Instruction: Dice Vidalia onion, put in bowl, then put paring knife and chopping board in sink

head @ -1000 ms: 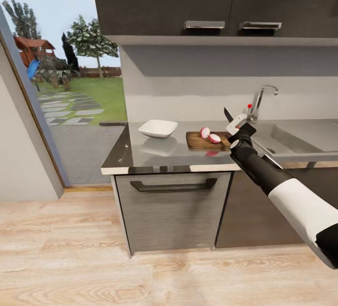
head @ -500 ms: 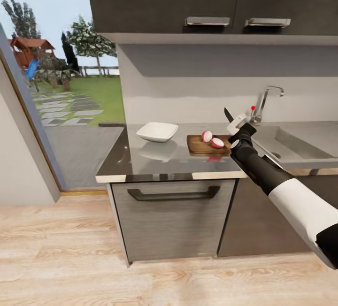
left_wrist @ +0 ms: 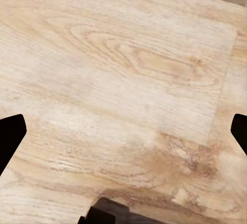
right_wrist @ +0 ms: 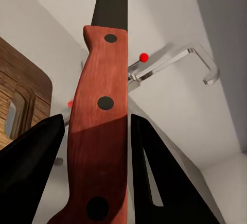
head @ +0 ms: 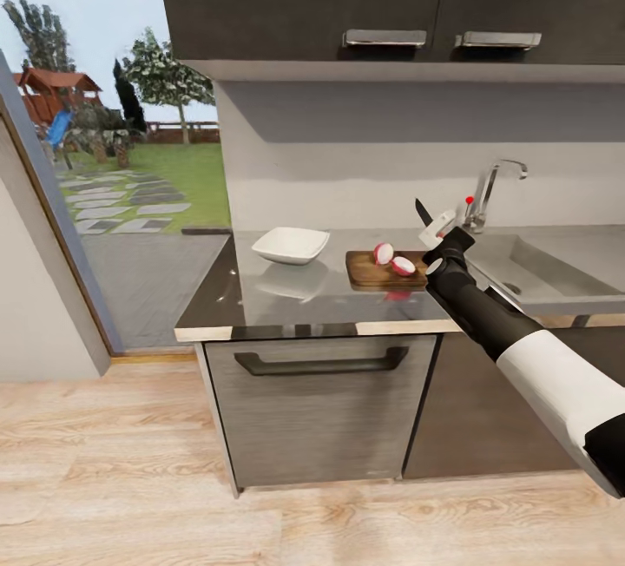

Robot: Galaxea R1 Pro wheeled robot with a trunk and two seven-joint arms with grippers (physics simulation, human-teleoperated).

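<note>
Two onion halves (head: 383, 253) with pink skin and white cut faces lie on the brown chopping board (head: 369, 272) on the dark glossy countertop (head: 295, 299). To the board's left sits the white bowl (head: 291, 245). My right gripper (head: 437, 228) hovers over the board's right end, shut on the paring knife (right_wrist: 100, 131), whose dark blade (head: 423, 213) points up. The right wrist view has the red handle clamped between both black fingers (right_wrist: 31, 177). The steel sink (head: 547, 275) with its chrome tap (head: 486, 188) lies to the right. My left gripper (left_wrist: 123, 134) hangs open over the wooden floor.
Dark wall cabinets (head: 347, 2) hang above the counter. A grey drawer front with a black handle (head: 321, 364) is below it. At the left a glass door (head: 104, 167) opens onto a garden. Pale wood floor (head: 130, 479) stretches in front.
The head view has shifted a little, so the counter sits slightly lower. The right arm holds the knife in the same pose. The onion halves and board have not moved.
</note>
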